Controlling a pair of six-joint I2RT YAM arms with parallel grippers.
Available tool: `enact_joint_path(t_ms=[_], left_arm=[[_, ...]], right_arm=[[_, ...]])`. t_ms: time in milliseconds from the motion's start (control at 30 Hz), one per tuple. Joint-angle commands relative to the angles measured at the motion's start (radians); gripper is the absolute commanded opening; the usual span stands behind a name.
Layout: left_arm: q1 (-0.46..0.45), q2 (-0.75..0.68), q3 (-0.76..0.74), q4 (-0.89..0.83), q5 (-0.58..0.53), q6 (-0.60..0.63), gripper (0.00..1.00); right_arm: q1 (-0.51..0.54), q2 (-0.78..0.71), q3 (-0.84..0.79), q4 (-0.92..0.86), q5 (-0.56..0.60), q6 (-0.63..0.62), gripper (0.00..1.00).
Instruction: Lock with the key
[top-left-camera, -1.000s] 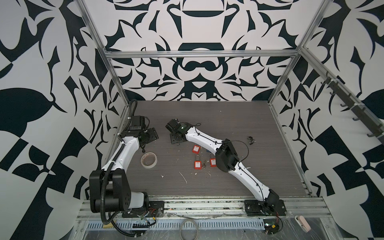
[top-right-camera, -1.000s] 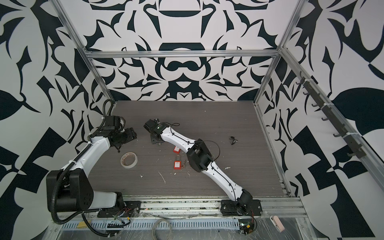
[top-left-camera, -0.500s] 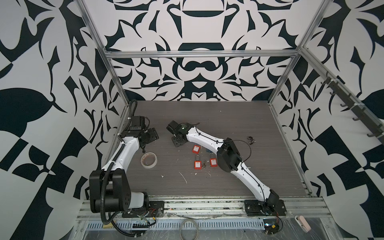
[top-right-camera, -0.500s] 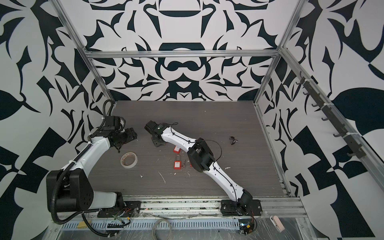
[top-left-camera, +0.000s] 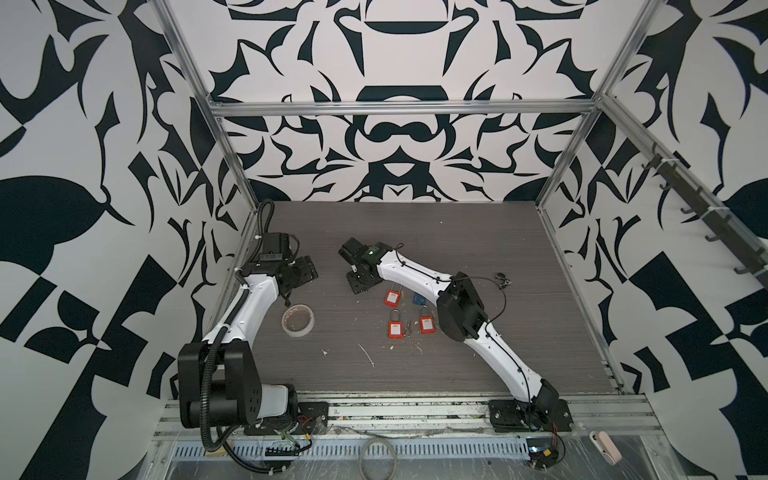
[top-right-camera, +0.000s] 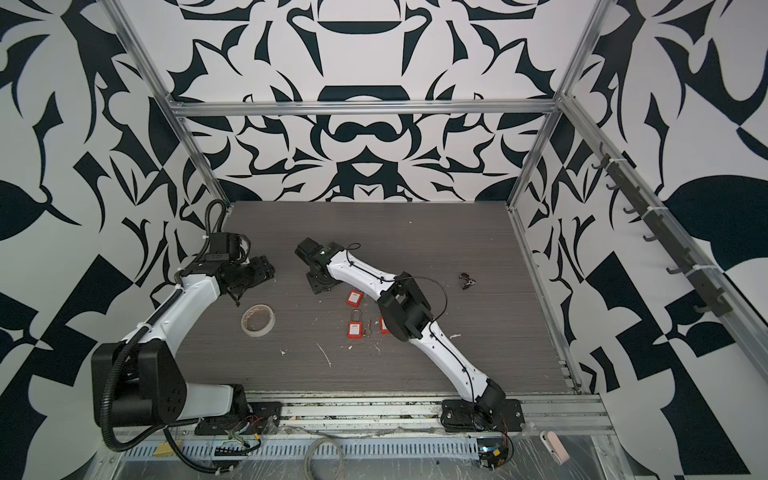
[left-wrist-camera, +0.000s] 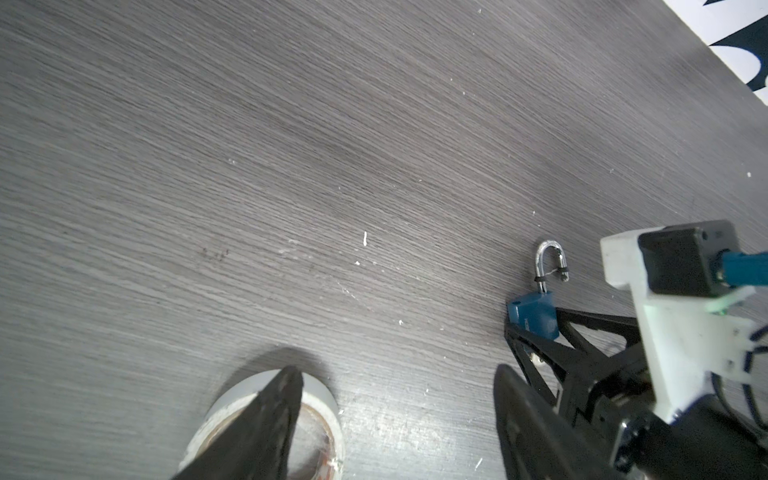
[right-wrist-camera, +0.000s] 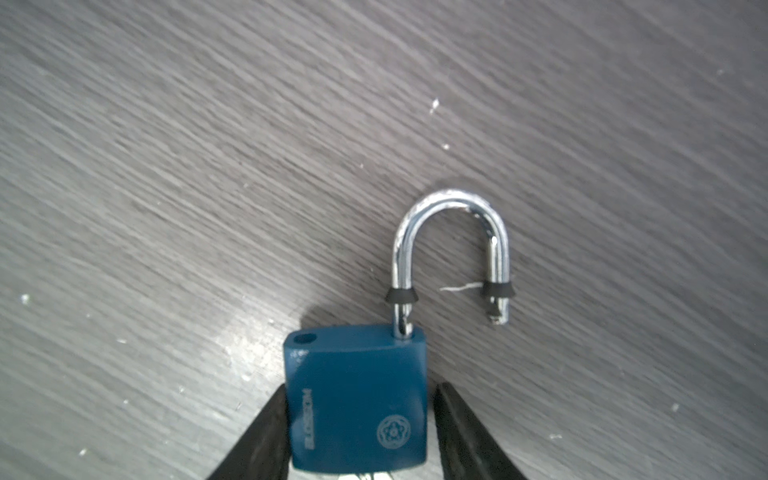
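A blue padlock (right-wrist-camera: 357, 415) is gripped by its body between the two black fingers of the right pincer (right-wrist-camera: 361, 387), low over the grey wood-grain counter (right-wrist-camera: 166, 166), a little left of its middle. The padlock's long axis runs straight out from the pincer, with the body nearest the fingers and the chrome shackle (right-wrist-camera: 451, 208) pointing away. The shackle is open and swung round. Its free leg hangs clear beside the body, and the empty hole (right-wrist-camera: 305, 337) sits at the opposite corner. Locking likely means turning that leg back over the hole and pressing it in. The left pincer (left-wrist-camera: 395, 374) is open and empty, hovering near a roll of tape (left-wrist-camera: 320, 399). The padlock is near it but off to one side. Only the wrist views show the hole and the leg, because in both top views the right pincer hides the padlock. A top view instead shows what looks like a loose key (top-left-camera: 409, 328) between two red padlocks (top-left-camera: 395, 328), nearer the right arm. Whether a key sits in the blue padlock's underside cannot be told.
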Motion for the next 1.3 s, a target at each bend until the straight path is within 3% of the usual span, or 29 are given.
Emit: enact_joint_path(t_ms=[0,200,500,567,767,1000,1267], left_arm=[[0.001,-0.018,-0.009,0.003,0.021,0.007,0.75],[0.0,-0.031,-0.009,0.014,0.039,0.035,0.74],[0.001,-0.074,-0.041,0.069,0.099,0.094,0.73],[0.0,-0.079,-0.055,0.086,0.115,0.1,0.73],[0.001,-0.119,-0.084,0.137,0.171,0.116,0.72],[-0.002,-0.127,-0.092,0.157,0.191,0.13,0.72],[-0.002,-0.129,-0.101,0.185,0.213,0.128,0.71]], right_arm=[[-0.007,-0.039,-0.027,-0.034,-0.016,-0.003,0.53],[-0.015,-0.09,-0.083,0.007,-0.071,-0.139,0.46],[-0.027,-0.195,-0.22,0.007,-0.348,-0.587,0.29],[-0.028,-0.208,-0.243,-0.002,-0.361,-0.639,0.29],[-0.031,-0.216,-0.265,-0.006,-0.335,-0.676,0.37],[-0.032,-0.22,-0.266,0.006,-0.293,-0.613,0.49],[-0.03,-0.224,-0.284,0.02,-0.234,-0.518,0.5]])
